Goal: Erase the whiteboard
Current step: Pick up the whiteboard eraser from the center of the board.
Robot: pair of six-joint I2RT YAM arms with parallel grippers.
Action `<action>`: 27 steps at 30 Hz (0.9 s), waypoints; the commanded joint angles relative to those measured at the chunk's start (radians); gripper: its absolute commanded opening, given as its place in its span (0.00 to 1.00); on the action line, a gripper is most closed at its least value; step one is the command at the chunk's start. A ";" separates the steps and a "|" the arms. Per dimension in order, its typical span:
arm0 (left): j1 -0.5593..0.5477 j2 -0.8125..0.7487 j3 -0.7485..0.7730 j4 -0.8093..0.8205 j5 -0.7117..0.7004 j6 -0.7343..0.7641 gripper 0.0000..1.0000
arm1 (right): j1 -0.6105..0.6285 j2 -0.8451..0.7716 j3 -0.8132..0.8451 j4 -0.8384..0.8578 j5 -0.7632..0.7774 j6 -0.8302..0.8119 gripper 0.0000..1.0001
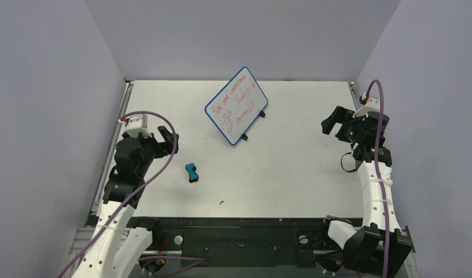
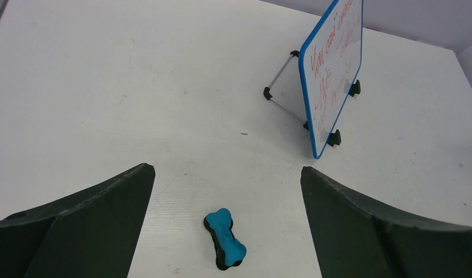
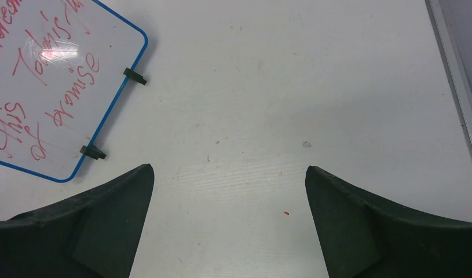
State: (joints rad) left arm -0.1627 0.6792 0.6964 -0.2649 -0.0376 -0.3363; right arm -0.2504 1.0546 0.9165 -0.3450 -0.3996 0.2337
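Note:
A small blue-framed whiteboard (image 1: 237, 105) with red handwriting stands propped on a wire stand at the table's middle back; it also shows in the left wrist view (image 2: 333, 72) and the right wrist view (image 3: 54, 87). A blue bone-shaped eraser (image 1: 191, 172) with a black underside lies flat on the table, left of centre; in the left wrist view (image 2: 224, 237) it lies between my open fingers, below them. My left gripper (image 1: 168, 138) is open and empty, above and left of the eraser. My right gripper (image 1: 333, 123) is open and empty, right of the board.
A metal rail (image 1: 113, 152) runs along the table's left edge and another along the right edge (image 3: 456, 81). Grey walls close in the sides and back. A small dark speck (image 1: 221, 202) lies near the front edge.

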 commanded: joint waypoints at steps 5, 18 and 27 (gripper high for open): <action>-0.002 0.011 0.007 0.014 0.114 -0.094 0.97 | -0.001 -0.021 0.018 0.030 -0.252 -0.134 1.00; 0.004 0.050 0.033 -0.117 0.134 -0.104 0.97 | 0.514 0.123 0.188 -0.343 -0.345 -0.752 1.00; 0.025 0.000 0.074 -0.214 0.026 -0.093 0.99 | 1.004 0.413 0.379 -0.442 -0.108 -0.887 1.00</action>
State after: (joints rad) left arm -0.1558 0.7189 0.7048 -0.4541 0.0505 -0.4366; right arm 0.6117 1.3926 1.2057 -0.7334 -0.6342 -0.5713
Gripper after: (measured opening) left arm 0.986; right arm 0.999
